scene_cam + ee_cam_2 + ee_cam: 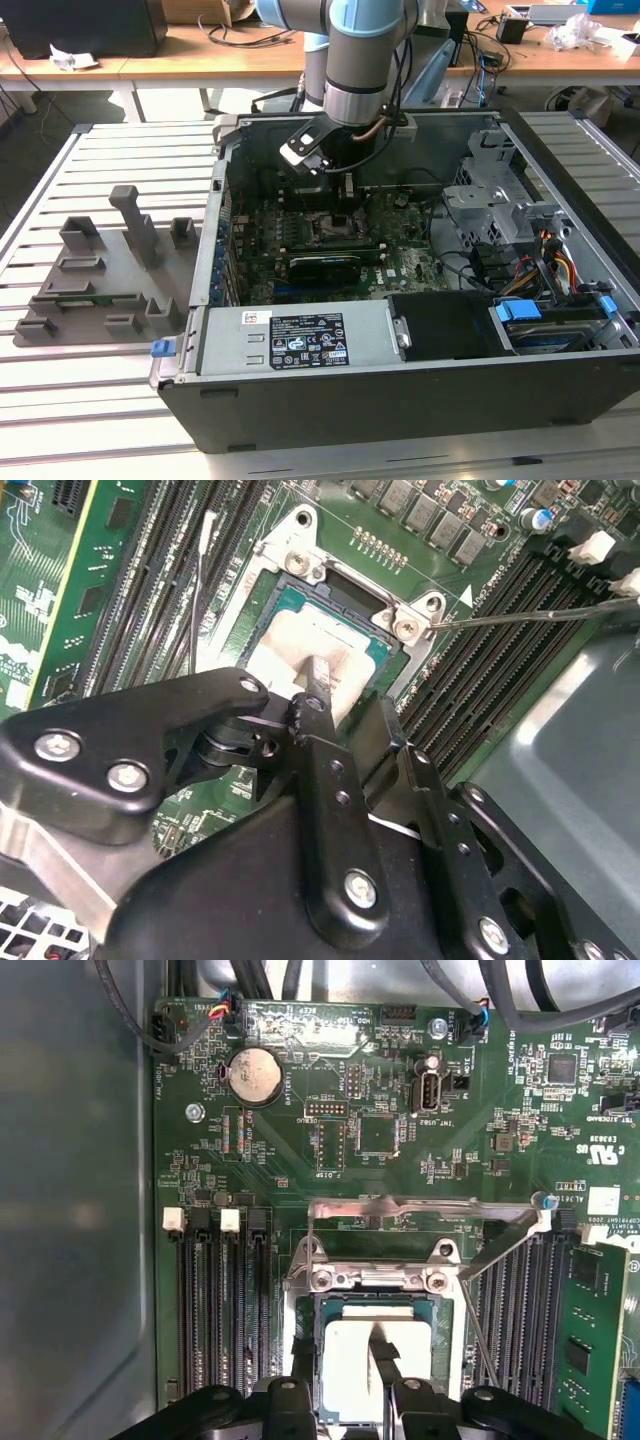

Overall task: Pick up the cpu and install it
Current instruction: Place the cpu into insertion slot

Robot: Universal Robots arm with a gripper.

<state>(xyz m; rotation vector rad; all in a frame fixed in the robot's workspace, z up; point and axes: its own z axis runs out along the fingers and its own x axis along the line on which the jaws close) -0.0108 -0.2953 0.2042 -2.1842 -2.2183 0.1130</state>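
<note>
The cpu point(300, 645) point(350, 1365), a flat square chip with a silvery top and a thin green rim, lies flat inside the metal-framed socket point(300, 565) point(375, 1280) on the motherboard. My gripper point(350, 695) point(383, 1365) point(335, 215) is low inside the computer case point(400, 400), right over the chip. Its thin fingertips point(320, 675) stand a little apart, one over the middle of the chip's top and the other by its side edge, with nothing between them. Whether they touch the chip I cannot tell. The gripper body hides the chip's near edge.
The socket's load plate point(420, 1205) stands raised, and its wire lever point(520, 615) point(500, 1250) is swung aside. Memory slots point(215, 1300) flank the socket. A long black card point(325, 265) lies below it. A grey fixture point(100, 270) sits outside the case, on the exterior view's left.
</note>
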